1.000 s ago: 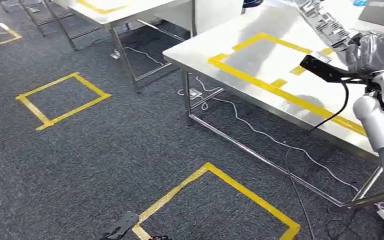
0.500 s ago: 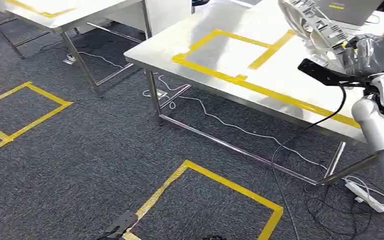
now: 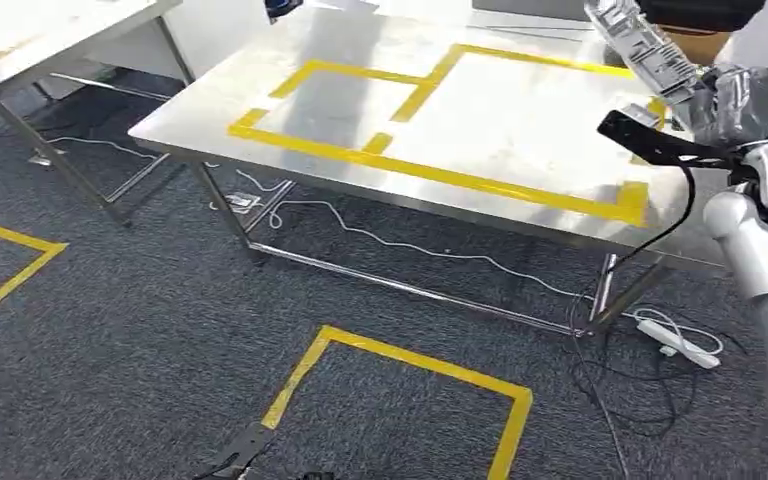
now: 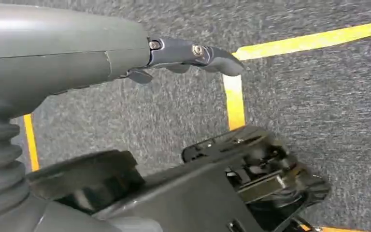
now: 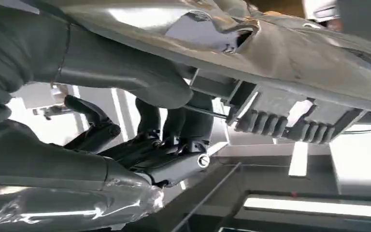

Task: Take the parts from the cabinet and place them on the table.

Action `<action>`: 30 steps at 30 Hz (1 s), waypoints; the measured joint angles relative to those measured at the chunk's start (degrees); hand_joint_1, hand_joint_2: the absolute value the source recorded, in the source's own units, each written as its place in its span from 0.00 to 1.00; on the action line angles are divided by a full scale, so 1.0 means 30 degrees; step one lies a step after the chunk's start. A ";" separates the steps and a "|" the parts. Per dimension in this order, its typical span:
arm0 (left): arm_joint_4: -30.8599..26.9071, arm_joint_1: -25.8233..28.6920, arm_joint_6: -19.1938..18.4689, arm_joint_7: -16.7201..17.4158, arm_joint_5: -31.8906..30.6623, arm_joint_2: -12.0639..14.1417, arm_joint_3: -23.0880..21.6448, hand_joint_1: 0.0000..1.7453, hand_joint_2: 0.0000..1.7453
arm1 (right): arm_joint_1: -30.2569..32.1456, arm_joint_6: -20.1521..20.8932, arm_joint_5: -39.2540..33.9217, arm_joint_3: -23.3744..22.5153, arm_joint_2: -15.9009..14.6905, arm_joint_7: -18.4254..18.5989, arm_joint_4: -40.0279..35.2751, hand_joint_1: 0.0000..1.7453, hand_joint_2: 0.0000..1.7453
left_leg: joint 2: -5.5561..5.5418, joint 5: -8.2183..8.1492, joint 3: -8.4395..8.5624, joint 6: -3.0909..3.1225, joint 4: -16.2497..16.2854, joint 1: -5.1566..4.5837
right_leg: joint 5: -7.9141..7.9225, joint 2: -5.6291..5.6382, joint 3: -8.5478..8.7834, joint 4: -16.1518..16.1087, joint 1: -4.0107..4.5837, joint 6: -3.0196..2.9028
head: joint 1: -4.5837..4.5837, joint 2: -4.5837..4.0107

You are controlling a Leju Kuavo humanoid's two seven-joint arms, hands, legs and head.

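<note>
One ribbed metal part (image 3: 648, 52) rides in the right hand (image 3: 735, 105) over the steel counter's (image 3: 520, 130) far right corner; left hand (image 4: 183, 55) hangs unladen, fingers apart, above grey carpet (image 3: 140, 330).

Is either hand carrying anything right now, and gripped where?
The right hand holds a grey metal part from underneath, fingers at its ribbed underside. The left hand hangs over the carpet and holds nothing.
</note>
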 joint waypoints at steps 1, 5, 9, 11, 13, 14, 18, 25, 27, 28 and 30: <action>0.0000 -0.0025 0.0000 0.0000 0.0000 0.0007 0.0000 0.00 1.00 | 0.0008 -0.0022 0.0051 0.0015 0.0022 -0.0007 0.0000 1.00 1.00 | -0.0051 0.0888 0.0588 0.0120 -0.1348 -0.0005 | 0.0007 0.0103 0.0000 0.0000 -0.0005 0.0011 | 0.0000 0.0000; 0.0000 -0.0147 0.0000 0.0037 -0.0036 0.0007 -0.0007 0.00 1.00 | -0.0104 -0.0161 0.0569 0.0058 0.0029 0.0000 0.0029 1.00 1.00 | -0.0630 0.2021 0.2250 0.0337 -0.5001 0.0016 | 0.0101 0.0764 -0.0166 -0.0011 -0.0015 0.0390 | 0.0007 0.0000; 0.0000 -0.0208 0.0021 0.0072 -0.0058 -0.0008 0.0000 0.00 1.00 | -0.0081 -0.0168 0.0656 0.0066 -0.0101 0.0007 0.0182 1.00 1.00 | -0.0454 0.2285 0.2348 0.0777 -0.5294 0.0070 | -0.0184 -0.0074 -0.0334 0.0103 -0.0004 0.0742 | 0.0049 0.0000; 0.0000 -0.0163 0.0029 0.0102 -0.0065 -0.0029 0.0000 0.00 1.00 | -0.0178 -0.0197 0.0656 0.0095 -0.0102 -0.0007 0.0262 1.00 1.00 | -0.0443 0.2276 0.2347 0.0857 -0.5293 0.0049 | -0.1737 -0.0993 -0.1382 0.2722 0.0031 0.0838 | 0.0175 0.0000; 0.0000 -0.0117 0.0036 0.0117 -0.0080 -0.0015 0.0000 0.00 1.00 | -0.0143 -0.0270 0.0656 0.0117 -0.0102 -0.0007 0.0335 1.00 1.00 | -0.0315 0.2267 0.2352 0.0870 -0.5280 0.0063 | -0.2813 -0.1085 -0.2636 0.5643 0.0026 0.0937 | 0.0197 0.0000; 0.0000 -0.0112 0.0044 0.0117 -0.0080 -0.0022 0.0007 0.00 1.00 | -0.0128 -0.0284 0.0656 0.0117 -0.0102 -0.0029 0.0364 1.00 1.00 | -0.0269 0.2259 0.2378 0.0867 -0.5275 0.0080 | -0.2793 -0.1104 -0.2797 0.6028 0.0004 0.0999 | 0.0175 0.0000; 0.0000 -0.0135 0.0044 0.0117 -0.0080 -0.0044 0.0007 0.00 1.00 | -0.0190 -0.0327 0.0648 0.0124 -0.0102 -0.0138 0.0372 1.00 1.00 | -0.0186 0.2026 0.2580 0.0533 -0.5132 0.0262 | -0.0167 -0.1498 0.0189 0.0508 -0.0118 0.1256 | 0.0196 0.0000; 0.0000 -0.0091 0.0029 0.0124 -0.0051 0.0022 0.0000 0.00 1.00 | -0.0121 -0.0415 0.0641 0.0211 -0.0102 -0.0168 0.0415 1.00 1.00 | -0.0201 0.2305 0.2446 0.1028 -0.5119 -0.0043 | -0.0361 -0.1128 0.0361 0.0072 -0.0110 0.0730 | 0.0008 0.0000; 0.0000 -0.0099 0.0029 0.0124 -0.0058 0.0022 0.0000 0.00 1.00 | -0.0101 -0.0415 0.0641 0.0219 -0.0102 -0.0168 0.0415 1.00 1.00 | -0.0192 0.2302 0.2470 0.1026 -0.5314 -0.0025 | -0.0325 -0.1028 0.0238 0.0077 -0.0086 0.0624 | 0.0007 0.0000; 0.0000 -0.0100 0.0029 0.0124 -0.0052 0.0022 0.0000 0.00 1.00 | -0.0102 -0.0415 0.0641 0.0219 -0.0102 -0.0168 0.0415 1.00 1.00 | -0.0175 0.2316 0.2457 0.1003 -0.5386 -0.0006 | -0.0285 -0.0998 0.0174 0.0078 -0.0064 0.0561 | 0.0015 0.0000; 0.0000 -0.0096 0.0029 0.0124 -0.0058 0.0000 0.0000 0.00 1.00 | -0.0096 -0.0415 0.0641 0.0219 -0.0102 -0.0168 0.0415 1.00 1.00 | -0.0162 0.2369 0.2442 0.0698 -0.5459 0.0007 | -0.0256 -0.0972 0.0109 0.0080 -0.0053 0.0514 | 0.0015 0.0000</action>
